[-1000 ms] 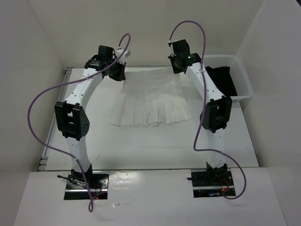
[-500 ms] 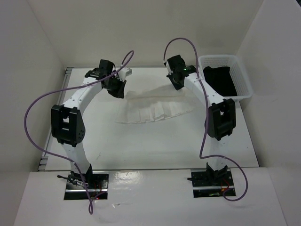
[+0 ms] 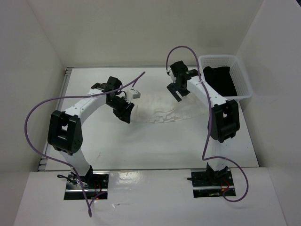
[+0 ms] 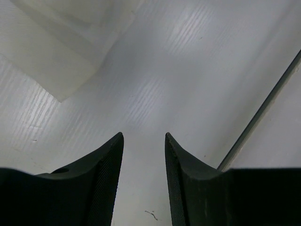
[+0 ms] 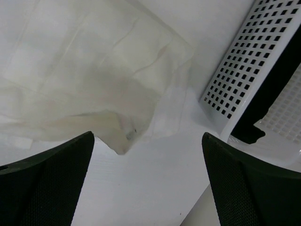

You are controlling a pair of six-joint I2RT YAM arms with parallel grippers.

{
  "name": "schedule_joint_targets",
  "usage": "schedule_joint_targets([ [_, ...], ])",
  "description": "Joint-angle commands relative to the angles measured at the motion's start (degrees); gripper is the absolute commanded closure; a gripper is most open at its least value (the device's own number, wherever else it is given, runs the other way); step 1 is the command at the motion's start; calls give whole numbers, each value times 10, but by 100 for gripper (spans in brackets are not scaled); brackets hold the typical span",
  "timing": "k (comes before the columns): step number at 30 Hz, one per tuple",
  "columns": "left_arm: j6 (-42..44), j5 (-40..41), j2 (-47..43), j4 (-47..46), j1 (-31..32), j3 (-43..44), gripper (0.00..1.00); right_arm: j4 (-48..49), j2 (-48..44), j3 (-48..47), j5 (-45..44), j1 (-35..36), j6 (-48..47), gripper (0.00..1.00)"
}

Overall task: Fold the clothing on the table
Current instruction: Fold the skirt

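Observation:
The white pleated clothing (image 3: 162, 109) lies folded over on itself as a narrow band in the middle of the table (image 3: 155, 141). My left gripper (image 3: 126, 113) hangs at the band's left end, jaws apart and empty. In the left wrist view, the left gripper (image 4: 144, 135) is over bare table, with a corner of the clothing (image 4: 56, 47) off to the upper left. My right gripper (image 3: 178, 92) sits just above the band's right end, wide open. The right wrist view has the right gripper (image 5: 147, 135) just clear of the clothing (image 5: 94, 70), whose edge lies ahead of the fingers.
A white mesh basket (image 3: 240, 80) stands at the back right with a black garment (image 3: 220, 80) inside. Its wall (image 5: 249, 61) is close to my right gripper. White walls enclose the table, and its near edge (image 4: 263, 117) shows in the left wrist view.
Both grippers brought the far edge of the clothing toward the near side, folding it over, then opened and let go. The garment went from a spread fan to a narrow band.

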State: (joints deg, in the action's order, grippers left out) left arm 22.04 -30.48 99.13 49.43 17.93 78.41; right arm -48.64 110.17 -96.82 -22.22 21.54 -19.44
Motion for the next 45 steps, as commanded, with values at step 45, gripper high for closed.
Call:
schedule_joint_targets([
  [45, -181, 91, 241, -228, 44, 115, 46, 74, 47, 112, 104, -74, 92, 1],
])
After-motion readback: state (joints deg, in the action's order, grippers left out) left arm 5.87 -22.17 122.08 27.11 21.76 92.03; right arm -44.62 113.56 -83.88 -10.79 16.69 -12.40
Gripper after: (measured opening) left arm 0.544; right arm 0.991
